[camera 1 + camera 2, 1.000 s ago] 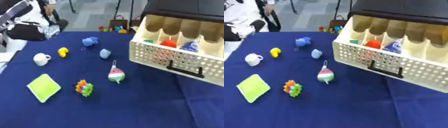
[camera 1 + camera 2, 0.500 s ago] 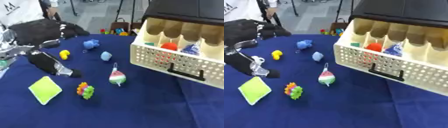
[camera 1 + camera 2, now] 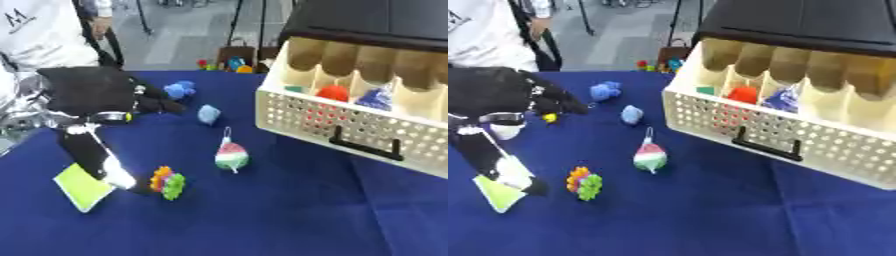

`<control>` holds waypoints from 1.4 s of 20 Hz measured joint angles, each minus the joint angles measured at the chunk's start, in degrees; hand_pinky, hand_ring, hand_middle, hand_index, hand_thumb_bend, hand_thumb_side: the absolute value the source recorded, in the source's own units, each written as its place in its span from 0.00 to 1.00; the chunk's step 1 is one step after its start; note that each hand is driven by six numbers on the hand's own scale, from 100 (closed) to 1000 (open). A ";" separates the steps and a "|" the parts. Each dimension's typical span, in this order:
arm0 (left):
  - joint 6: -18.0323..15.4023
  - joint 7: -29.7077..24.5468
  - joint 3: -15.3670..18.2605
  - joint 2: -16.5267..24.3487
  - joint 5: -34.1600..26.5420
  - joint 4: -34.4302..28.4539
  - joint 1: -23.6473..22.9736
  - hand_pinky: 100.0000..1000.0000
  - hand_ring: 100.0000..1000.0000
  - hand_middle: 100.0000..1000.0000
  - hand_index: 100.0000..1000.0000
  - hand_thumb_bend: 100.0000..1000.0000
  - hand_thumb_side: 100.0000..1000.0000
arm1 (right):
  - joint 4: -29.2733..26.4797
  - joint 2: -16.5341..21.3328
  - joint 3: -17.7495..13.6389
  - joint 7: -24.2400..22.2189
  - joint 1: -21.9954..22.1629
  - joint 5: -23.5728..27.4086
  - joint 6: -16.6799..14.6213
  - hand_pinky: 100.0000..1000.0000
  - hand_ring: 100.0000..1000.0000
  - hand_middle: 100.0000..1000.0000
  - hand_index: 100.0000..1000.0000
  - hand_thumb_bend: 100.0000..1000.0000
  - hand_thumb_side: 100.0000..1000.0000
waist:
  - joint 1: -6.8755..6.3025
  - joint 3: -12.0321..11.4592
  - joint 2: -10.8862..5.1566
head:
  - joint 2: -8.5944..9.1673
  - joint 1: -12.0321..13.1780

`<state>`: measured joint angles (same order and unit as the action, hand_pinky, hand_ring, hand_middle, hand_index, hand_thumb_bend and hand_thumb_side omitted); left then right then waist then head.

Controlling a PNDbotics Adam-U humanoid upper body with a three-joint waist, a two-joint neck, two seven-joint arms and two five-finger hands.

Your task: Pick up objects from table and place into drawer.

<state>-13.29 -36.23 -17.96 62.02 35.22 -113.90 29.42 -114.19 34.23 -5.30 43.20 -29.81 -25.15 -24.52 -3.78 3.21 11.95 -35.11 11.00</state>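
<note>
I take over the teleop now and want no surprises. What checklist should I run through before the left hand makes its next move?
1. Drawer open, compartments reachable from above: ok.
2. Left hand holding nothing: ok; its fingers are spread wide and empty.
3. Left hand near a target: ok; it reaches over the white cup and the yellow toy.
4. Watermelon-coloured toy lying free on the blue table: ok.
5. Right hand out of the way: cannot tell; it shows in neither view.
6. Drawer space left: ok; red and blue items fill only some compartments.
</note>
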 measured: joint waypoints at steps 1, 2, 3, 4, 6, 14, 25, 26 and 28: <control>-0.06 -0.95 -0.28 0.01 -0.21 0.00 0.11 0.68 0.81 0.80 1.00 0.64 0.76 | 0.00 0.00 0.00 0.00 -0.06 0.01 0.00 0.50 0.57 0.57 0.70 0.00 0.71 | 0.00 0.01 0.00 | 0.00 -0.12; -0.06 -1.86 -0.56 0.01 -0.49 0.00 0.28 0.67 0.81 0.80 1.00 0.64 0.76 | 0.00 0.00 0.00 0.00 -0.16 0.01 0.00 0.50 0.57 0.57 0.70 0.00 0.71 | -0.01 0.03 0.00 | 0.00 -0.16; -0.04 -2.77 -0.72 0.01 -0.82 0.00 0.43 0.66 0.80 0.79 0.99 0.63 0.75 | 0.00 0.00 0.00 0.00 -0.22 0.02 0.00 0.50 0.57 0.57 0.70 0.00 0.71 | -0.01 0.05 0.00 | 0.00 -0.18; 0.00 -3.66 -0.94 0.01 -1.14 0.00 0.58 0.66 0.80 0.78 0.98 0.62 0.76 | 0.00 0.00 0.00 0.00 -0.24 0.02 0.00 0.50 0.57 0.57 0.70 0.00 0.71 | -0.02 0.06 0.00 | 0.00 -0.18; 0.22 -5.51 -1.28 0.01 -1.83 0.00 1.10 0.64 0.79 0.77 0.97 0.59 0.75 | 0.00 0.00 0.00 0.01 -0.27 0.02 0.00 0.50 0.57 0.57 0.70 0.00 0.71 | -0.04 0.18 0.00 | 0.00 -0.18; 2.89 -13.04 -2.39 -0.07 -4.63 0.00 3.01 0.61 0.77 0.75 0.93 0.53 0.76 | 0.00 0.00 0.01 0.07 -0.39 0.02 0.04 0.50 0.57 0.57 0.69 0.00 0.71 | -0.09 0.47 0.11 | -0.02 -0.03; 4.75 -15.66 -6.96 -1.12 -5.91 2.45 3.90 0.60 0.77 0.75 0.93 0.53 0.78 | 0.00 -0.12 0.01 0.26 -0.47 0.02 0.21 0.50 0.57 0.57 0.69 0.00 0.71 | -0.20 1.07 0.76 | 0.02 0.97; 4.71 -15.67 -7.30 -1.32 -5.81 2.98 4.16 0.60 0.77 0.75 0.93 0.53 0.77 | 0.00 -0.15 0.01 0.27 -0.48 0.02 0.23 0.50 0.57 0.57 0.69 0.00 0.71 | -0.20 1.11 0.77 | 0.04 1.01; 4.46 -15.72 -7.82 -1.81 -5.29 4.08 4.83 0.59 0.77 0.75 0.93 0.51 0.76 | 0.00 -0.16 0.01 0.28 -0.48 0.02 0.24 0.50 0.56 0.57 0.69 0.00 0.71 | -0.23 1.18 0.80 | 0.17 1.11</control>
<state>-8.83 -51.95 -25.79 60.21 29.93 -109.82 34.25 -114.19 34.07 -5.28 43.48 -30.29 -25.13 -24.28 -4.01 4.39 12.75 -34.94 12.11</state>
